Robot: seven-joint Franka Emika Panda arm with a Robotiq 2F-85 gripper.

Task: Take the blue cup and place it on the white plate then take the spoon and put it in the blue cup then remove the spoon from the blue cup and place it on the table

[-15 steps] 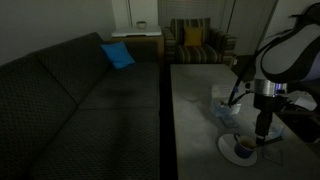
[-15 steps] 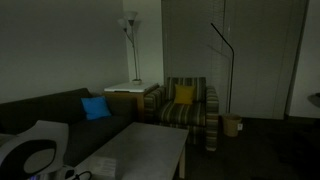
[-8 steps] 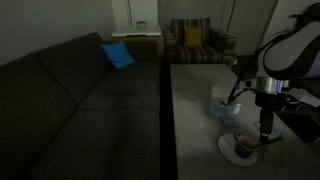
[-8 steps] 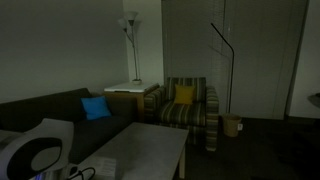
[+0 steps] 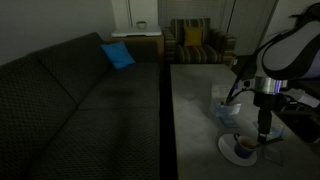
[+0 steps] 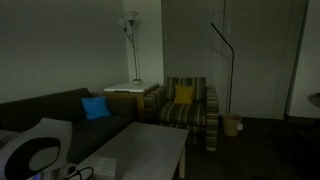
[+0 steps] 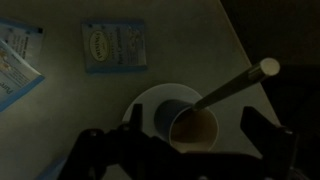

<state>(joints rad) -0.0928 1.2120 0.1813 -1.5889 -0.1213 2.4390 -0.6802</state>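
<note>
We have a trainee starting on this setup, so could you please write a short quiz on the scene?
1. True or false: the blue cup stands on the white plate.
2. Where is the spoon? A) flat on the plate B) standing in the cup C) held by the fingers
3. Fill in: the gripper has its fingers ____.
Key: 1 true; 2 B; 3 open.

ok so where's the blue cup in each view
Exterior view: blue cup at lower right, on the white plate.
Exterior view: not in it; the grey table shows at the bottom.
Wrist view: bottom centre, on the white plate, spoon standing in it.
Shared landmark: the grey table.
</note>
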